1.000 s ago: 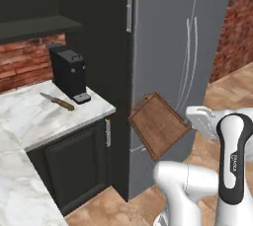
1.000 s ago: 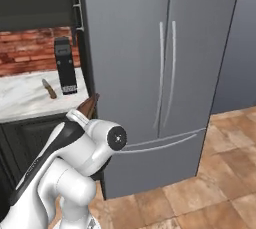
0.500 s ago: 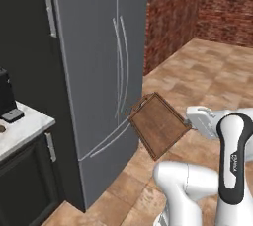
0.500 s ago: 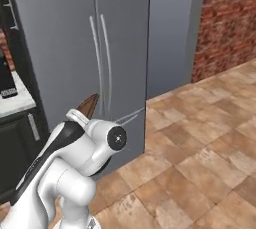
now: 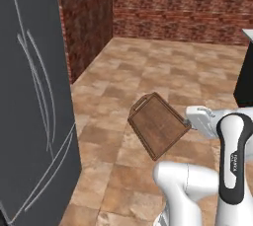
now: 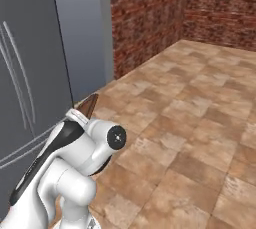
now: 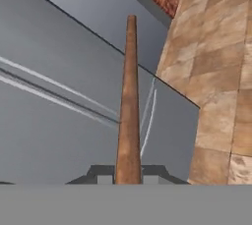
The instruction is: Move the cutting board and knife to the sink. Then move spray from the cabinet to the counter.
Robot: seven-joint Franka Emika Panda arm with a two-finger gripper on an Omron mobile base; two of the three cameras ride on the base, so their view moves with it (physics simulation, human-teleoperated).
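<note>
The gripper (image 7: 128, 179) is clenched on the cutting board (image 5: 158, 126), holding it clear of the floor (image 5: 163, 67) at one edge. In the left base view the board hangs tilted, its flat reddish-brown face turned toward the camera, its cut-out handle loop at the upper left end, away from the gripper, and its opposite corner meeting the white hand at the right. Relative to the fridge (image 5: 29, 96), the board sits off to the right, well apart from the grey doors and in front of the tiled floor. In the hand view the board is seen edge-on, a thin brown strip rising from between the two dark fingertips (image 7: 101, 176) straight up across the fridge's grey front, with the fridge's long curved handles (image 7: 59, 96) crossing behind it. In the right base view only a small brown corner of the board (image 6: 89, 107) shows above the white arm, just right of the fridge's side panel (image 6: 80, 33). Beyond the fridge, a red brick wall (image 5: 183, 8) runs along the far side of the room and meets another brick wall (image 6: 145, 18) beside the fridge at a corner. A dark cabinet edge (image 5: 245, 77) with a pale top stands at the far right of the left base view, well away from the fridge.
</note>
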